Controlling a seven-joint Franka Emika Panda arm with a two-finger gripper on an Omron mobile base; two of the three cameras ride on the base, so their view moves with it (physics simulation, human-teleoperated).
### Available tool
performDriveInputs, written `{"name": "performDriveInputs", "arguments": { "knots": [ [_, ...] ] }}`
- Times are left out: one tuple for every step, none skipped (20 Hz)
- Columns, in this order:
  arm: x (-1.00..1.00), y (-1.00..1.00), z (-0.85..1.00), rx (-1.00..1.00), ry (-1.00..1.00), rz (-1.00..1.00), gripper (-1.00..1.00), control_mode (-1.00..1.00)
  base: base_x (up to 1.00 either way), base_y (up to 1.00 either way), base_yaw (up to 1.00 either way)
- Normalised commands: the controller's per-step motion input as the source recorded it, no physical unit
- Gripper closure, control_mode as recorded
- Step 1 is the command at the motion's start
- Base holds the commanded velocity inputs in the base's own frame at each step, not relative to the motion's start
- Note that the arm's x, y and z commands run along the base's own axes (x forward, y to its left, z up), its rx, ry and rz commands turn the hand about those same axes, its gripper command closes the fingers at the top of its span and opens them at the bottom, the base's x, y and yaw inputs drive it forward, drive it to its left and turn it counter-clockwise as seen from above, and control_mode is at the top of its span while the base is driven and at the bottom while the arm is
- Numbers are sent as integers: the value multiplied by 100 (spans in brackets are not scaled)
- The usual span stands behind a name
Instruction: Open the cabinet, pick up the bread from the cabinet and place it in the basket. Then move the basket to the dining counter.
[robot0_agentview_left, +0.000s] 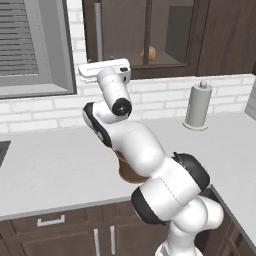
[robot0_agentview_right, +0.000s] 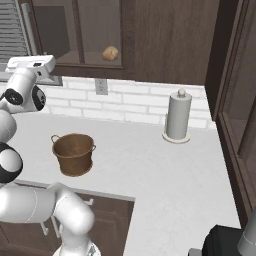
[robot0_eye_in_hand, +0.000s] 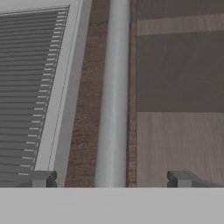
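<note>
The claw (robot0_eye_in_hand: 111, 178) stands with its fingers (robot0_eye_in_hand: 43, 178) wide apart, nothing between them but the long silver bar handle (robot0_eye_in_hand: 113, 94) of the cabinet (robot0_agentview_left: 150, 35), which runs up the middle of the hand view with one fingertip on each side and clear of it. To one side of the handle is the slatted window blind (robot0_eye_in_hand: 30, 92) in its pale frame; to the other, the brown wood and glass pane of the cabinet door. From the base cameras the hand is raised at the cabinet's lower left corner, against the door edge beside the window. The door is shut, and behind its glass the bread (robot0_agentview_right: 110, 53) sits on the shelf, well to the right of the hand. Below, the basket (robot0_agentview_right: 73, 153) stands upright on the pale worktop (robot0_agentview_right: 165, 175) near its front edge, partly hidden by the arm in the left base view. A paper towel roll (robot0_agentview_right: 178, 116) stands near the back wall toward the worktop's right corner.
</note>
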Motion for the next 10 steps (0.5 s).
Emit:
{"name": "performDriveInputs", "arguments": {
  "knots": [
    [0, 0, 0, 0, 0, 0, 100, -100, 0, 0, 0],
    [0, 0, 0, 0, 0, 0, 100, -100, 0, 0, 0],
    [0, 0, 0, 0, 0, 0, 100, -100, 0, 0, 0],
    [0, 0, 0, 0, 0, 0, 100, -100, 0, 0, 0],
    [0, 0, 0, 0, 0, 0, 100, -100, 0, 0, 0],
    [0, 0, 0, 0, 0, 0, 100, -100, 0, 0, 0],
    [0, 0, 0, 0, 0, 0, 100, -100, 0, 0, 0],
    [0, 0, 0, 0, 0, 0, 100, -100, 0, 0, 0],
    [0, 0, 0, 0, 0, 0, 100, -100, 0, 0, 0],
    [0, 0, 0, 0, 0, 0, 100, -100, 0, 0, 0]
  ]
}}
